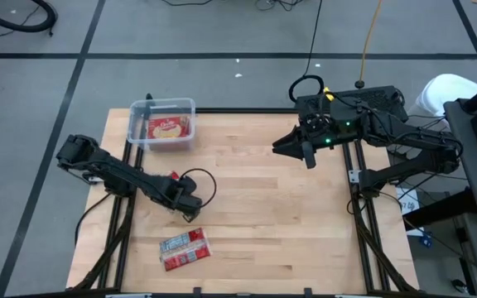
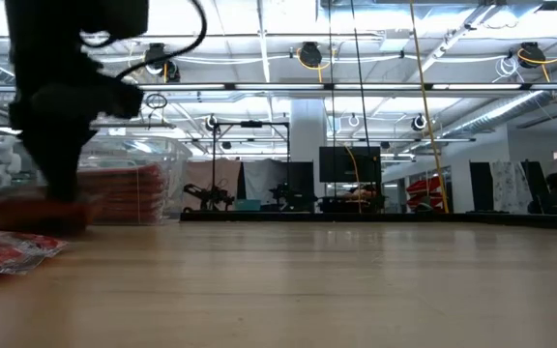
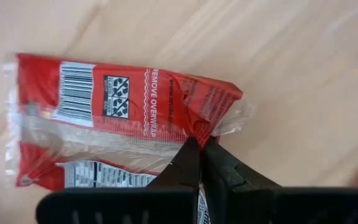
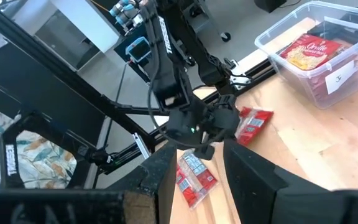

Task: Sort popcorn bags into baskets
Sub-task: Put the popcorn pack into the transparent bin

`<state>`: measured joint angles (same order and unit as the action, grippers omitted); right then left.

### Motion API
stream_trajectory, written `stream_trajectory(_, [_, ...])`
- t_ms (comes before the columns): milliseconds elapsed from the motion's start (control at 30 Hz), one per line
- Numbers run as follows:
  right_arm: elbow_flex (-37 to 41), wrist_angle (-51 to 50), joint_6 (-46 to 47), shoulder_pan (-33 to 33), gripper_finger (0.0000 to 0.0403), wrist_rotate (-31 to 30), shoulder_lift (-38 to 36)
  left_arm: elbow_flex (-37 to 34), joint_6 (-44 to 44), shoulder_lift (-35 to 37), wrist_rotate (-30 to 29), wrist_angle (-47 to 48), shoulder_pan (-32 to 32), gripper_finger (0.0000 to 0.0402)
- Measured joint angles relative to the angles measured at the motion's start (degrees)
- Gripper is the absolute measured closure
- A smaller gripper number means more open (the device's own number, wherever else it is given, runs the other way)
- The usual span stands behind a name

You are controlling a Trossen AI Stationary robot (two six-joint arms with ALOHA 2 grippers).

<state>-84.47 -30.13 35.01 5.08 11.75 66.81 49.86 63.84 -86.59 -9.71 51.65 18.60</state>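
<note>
My left gripper [image 1: 175,187] is over the table's left-middle, shut on a red popcorn bag [image 3: 123,118] whose barcode face shows; in the high view only a red corner [image 1: 172,176] shows beside the arm. A second bag [image 1: 185,248] lies flat near the near edge, its silvery face up. The clear basket [image 1: 162,124] sits at the far left corner with red bags [image 1: 168,128] stacked inside. My right gripper [image 1: 305,151] hovers open over the far right part of the table, touching nothing. My left gripper pinches the bag's crinkled wrapper near one end [image 3: 211,124] between its two fingers [image 3: 188,158], coming from above. In the low view the bag [image 2: 37,215] sits just below the fingers, close to the tabletop. Whether it is clear of the wood I cannot tell.
Bare wood fills the middle and right of the table [image 1: 288,232]. The left arm's cable loops [image 1: 199,184] beside its wrist. The right arm's base and wiring [image 1: 354,103] crowd the far right corner. Metal frame rails run on top along both side edges.
</note>
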Motion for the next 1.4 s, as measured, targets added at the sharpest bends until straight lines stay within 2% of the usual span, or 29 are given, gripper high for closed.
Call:
stream_trajectory(167, [0.0,-0.1,-1.3,0.0,0.0277,0.0,0.7,6.0,-2.9,2.8,-1.6,0.2,0.1,0.0398])
stream_trajectory(367, [0.1,0.0,-2.1,-0.2,0.0277,0.0,1.6,15.1,-10.5,4.9,-4.5,0.3,0.7,0.0399])
stream_trajectory(667, [6.1,2.6,-2.1,-2.2,0.0277,0.0,1.6,23.4,-13.8,5.2,-6.1,0.7,0.6,0.0400])
stream_trajectory(1033, [11.5,5.8,-1.2,-7.2,0.0277,0.0,1.6,29.1,-27.0,6.1,0.7,-22.2,0.7,0.0398])
stream_trajectory(1167, [11.8,5.4,-1.7,-8.9,0.0277,-0.1,1.3,29.3,-28.8,6.3,2.2,-30.0,0.1,0.0399])
stream_trajectory(1400, [11.8,5.3,-5.9,-12.2,0.0265,-3.4,-1.0,29.3,-29.7,6.3,3.8,-36.9,-0.1,0.0396])
